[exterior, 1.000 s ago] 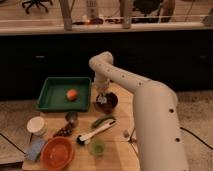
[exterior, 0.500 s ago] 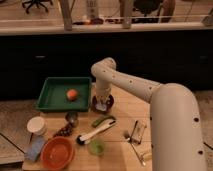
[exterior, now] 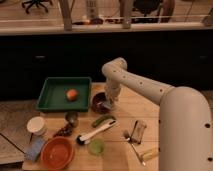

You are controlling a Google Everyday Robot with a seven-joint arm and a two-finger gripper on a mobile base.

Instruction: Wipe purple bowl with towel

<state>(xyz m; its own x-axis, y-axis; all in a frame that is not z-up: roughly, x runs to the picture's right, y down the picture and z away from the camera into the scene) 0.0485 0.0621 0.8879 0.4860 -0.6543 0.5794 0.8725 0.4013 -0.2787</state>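
The dark purple bowl point(exterior: 98, 102) sits on the wooden table just right of the green tray. My gripper point(exterior: 108, 104) points down at the bowl's right rim, in or just over the bowl. My white arm comes in from the lower right and bends above the bowl. No towel shows clearly at the gripper. A bluish folded cloth or sponge point(exterior: 35, 148) lies at the front left corner of the table.
A green tray point(exterior: 55, 102) holds an orange fruit point(exterior: 72, 94). In front lie a cucumber point(exterior: 103, 120), a white brush point(exterior: 95, 133), a green cup point(exterior: 96, 146), an orange bowl point(exterior: 57, 152), a white cup point(exterior: 36, 125), a metal cup point(exterior: 71, 117) and a bunch of dark grapes.
The gripper stays at the purple bowl, shifting slightly right. The big arm segment at the right has swung further right and nearer the camera.
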